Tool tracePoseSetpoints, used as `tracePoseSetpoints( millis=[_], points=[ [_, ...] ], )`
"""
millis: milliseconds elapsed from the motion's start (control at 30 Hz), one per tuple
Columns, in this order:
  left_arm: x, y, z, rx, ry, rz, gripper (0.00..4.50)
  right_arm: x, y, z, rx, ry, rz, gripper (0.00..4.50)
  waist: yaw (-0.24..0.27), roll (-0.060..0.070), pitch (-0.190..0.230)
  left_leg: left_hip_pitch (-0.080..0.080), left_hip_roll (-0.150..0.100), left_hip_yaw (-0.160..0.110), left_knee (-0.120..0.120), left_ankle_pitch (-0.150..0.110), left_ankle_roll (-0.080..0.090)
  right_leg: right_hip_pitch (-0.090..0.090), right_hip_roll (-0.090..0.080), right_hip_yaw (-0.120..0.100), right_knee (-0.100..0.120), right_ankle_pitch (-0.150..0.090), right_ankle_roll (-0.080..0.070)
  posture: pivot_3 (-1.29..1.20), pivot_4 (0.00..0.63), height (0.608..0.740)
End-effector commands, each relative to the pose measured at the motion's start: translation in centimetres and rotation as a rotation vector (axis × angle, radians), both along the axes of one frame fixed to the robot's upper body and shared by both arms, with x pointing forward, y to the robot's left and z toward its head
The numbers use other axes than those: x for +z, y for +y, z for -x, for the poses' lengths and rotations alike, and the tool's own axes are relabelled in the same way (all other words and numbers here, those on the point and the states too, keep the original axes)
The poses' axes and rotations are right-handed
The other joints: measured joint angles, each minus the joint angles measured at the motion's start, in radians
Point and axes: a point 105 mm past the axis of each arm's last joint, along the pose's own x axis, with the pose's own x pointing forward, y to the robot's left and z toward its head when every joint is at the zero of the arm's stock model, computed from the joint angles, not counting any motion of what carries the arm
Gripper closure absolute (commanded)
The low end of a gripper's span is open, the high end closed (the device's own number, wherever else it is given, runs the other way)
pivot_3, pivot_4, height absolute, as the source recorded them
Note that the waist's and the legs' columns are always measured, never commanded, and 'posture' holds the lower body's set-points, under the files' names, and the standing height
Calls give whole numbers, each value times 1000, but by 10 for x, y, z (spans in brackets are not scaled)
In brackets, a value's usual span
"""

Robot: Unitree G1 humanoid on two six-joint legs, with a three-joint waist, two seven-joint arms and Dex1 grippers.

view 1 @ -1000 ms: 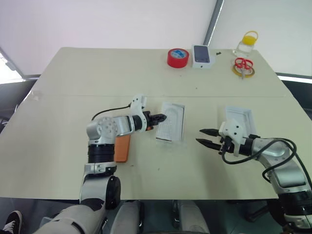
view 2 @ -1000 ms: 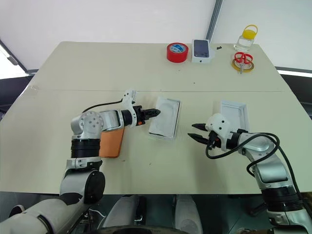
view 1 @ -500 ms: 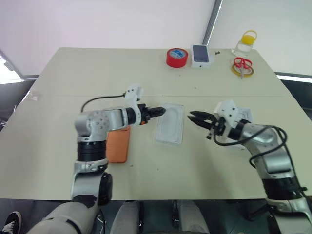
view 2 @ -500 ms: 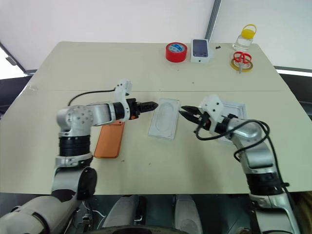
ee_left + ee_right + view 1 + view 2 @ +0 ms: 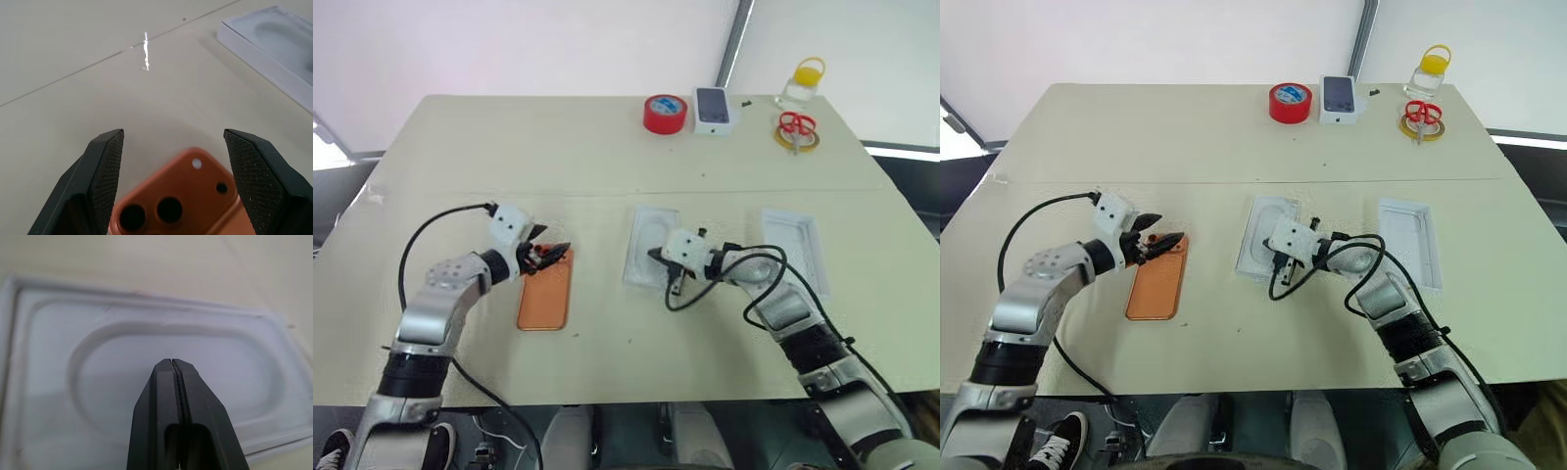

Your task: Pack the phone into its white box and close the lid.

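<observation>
The orange phone lies back up on the table at the left, its camera cluster at the far end. My left gripper hovers open over that end, one finger on each side of the camera corner, not gripping it. In the middle lies the lid, an all-white tray with a rounded phone-shaped imprint. My right gripper is shut with nothing held, its tip low over the lid's near part. Another shallow white tray, the white box, lies to the right, apart from both grippers.
Along the far edge stand a red tape roll, a small white box with a phone picture, a jar with a yellow cap and red scissors on a yellow ring. A seam crosses the table behind the trays.
My left gripper swung left from the lid's edge to the phone's far end and rolled. My right gripper shut and moved left from the right tray onto the lid.
</observation>
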Motion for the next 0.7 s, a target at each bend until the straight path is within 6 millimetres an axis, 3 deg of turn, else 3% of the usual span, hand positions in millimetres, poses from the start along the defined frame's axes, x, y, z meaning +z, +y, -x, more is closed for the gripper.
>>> tracePoseSetpoints(
  millis=[33, 233, 367, 533, 700],
  points=[
    [19, 5, 1, -8, -73, 26, 1035, -6, -6, 13, 79, 40, 76, 4488, 0, 0, 0, 0, 0, 0, 0, 0, 0, 0, 0, 0, 0, 0, 0, 0, 150, 740],
    [26, 7, -2, 13, -58, 116, 1035, -7, -9, 35, 185, 98, 71, 4488, -1, 0, 0, 2, 1, 0, 0, 0, 0, 2, 1, -1, 0, 0, 1, 0, 150, 740],
    [24, 9, 1, 2, -3, 141, 1035, -12, -24, 48, 224, 136, 102, 4488, -1, -1, 0, 2, 1, 0, 0, 0, 0, 2, 1, -1, 0, 2, 3, 0, 150, 740],
    [26, 11, 1, 0, 6, 145, 1035, -10, -46, 47, 197, 144, 146, 4488, 6, -1, 0, 3, 1, 0, 0, 0, 0, 4, 1, -1, 0, 1, 2, 0, 150, 740],
    [22, 11, 1, 4, 42, 146, 1035, 0, -45, 42, 212, 75, 144, 4488, 18, -1, 0, 4, 1, 0, 1, 0, 0, 5, 1, -1, 0, 0, 1, 0, 150, 740]
  ],
)
